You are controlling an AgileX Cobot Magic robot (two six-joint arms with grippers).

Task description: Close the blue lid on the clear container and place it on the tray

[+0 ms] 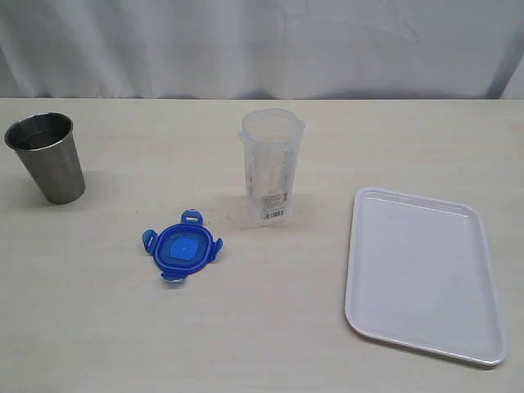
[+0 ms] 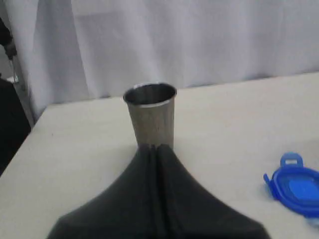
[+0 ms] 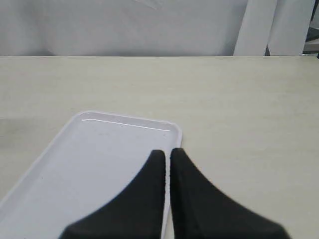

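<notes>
The blue lid (image 1: 183,246) lies flat on the table, left of centre, its flaps spread; its edge also shows in the left wrist view (image 2: 296,188). The clear container (image 1: 271,166) stands upright and uncovered just behind and right of the lid. The white tray (image 1: 422,274) rests empty on the right; its far corner shows at the lower left of the right wrist view (image 3: 89,164). Neither arm appears in the exterior view. My left gripper (image 2: 155,148) is shut and empty, pointing at the steel cup. My right gripper (image 3: 167,152) is shut and empty short of the tray, pointing out over it.
A grey steel cup (image 1: 47,157) stands upright at the far left, also straight ahead in the left wrist view (image 2: 150,114). A white curtain (image 1: 262,45) hangs behind the table's far edge.
</notes>
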